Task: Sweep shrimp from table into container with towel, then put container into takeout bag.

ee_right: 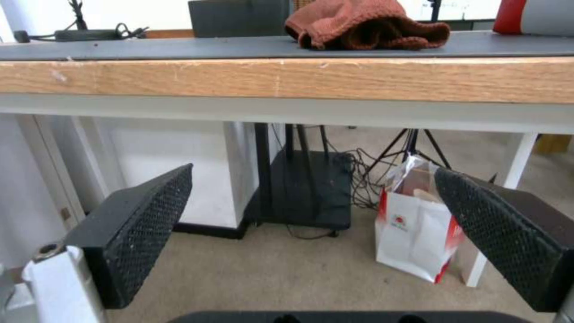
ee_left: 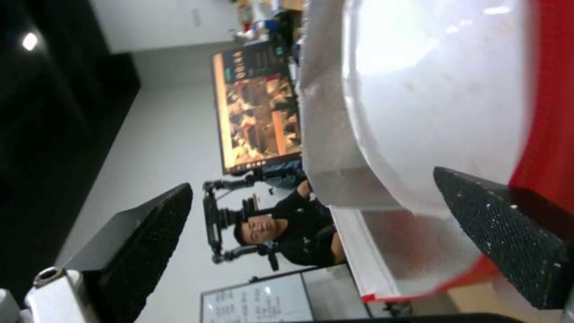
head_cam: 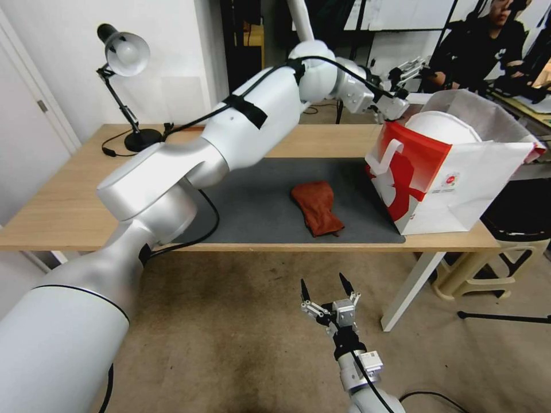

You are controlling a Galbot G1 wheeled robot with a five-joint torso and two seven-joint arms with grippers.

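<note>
On the far left of the table (head_cam: 69, 201) stands a desk lamp (head_cam: 123, 54), well clear of the work. Left arm reaches across the grey mat (head_cam: 258, 212) to the bag's mouth. Left gripper (head_cam: 402, 77) sits just behind the bag's rear edge, jaws spread wide and holding nothing; in its wrist view the pads (ee_left: 150, 242) stand apart with the bowl's white wall close ahead.

Mid-mat: towel (head_cam: 318, 206) lies crumpled and loose, touched by neither gripper. No shrimp visible on the mat; presumably they are in the bowl, though its contents are hidden.

In front of the table's front edge: right gripper (head_cam: 327, 301) hangs about level with the table top, jaws open, empty, parked.

Right end: bowl (head_cam: 442, 126) rests in the takeout bag (head_cam: 447, 183), its white curve rising above the red front panel. Task reads as essentially done.

Risks, as judged:
- Bowl looks perched high and possibly tilted; if it shifts, shrimp could spill inside.
- Bag stands at the table's right end, leaning slightly; a nudge from the left gripper as it pulls away could tip it off.
- An open finger could snag the bag's rim or lining.
</note>
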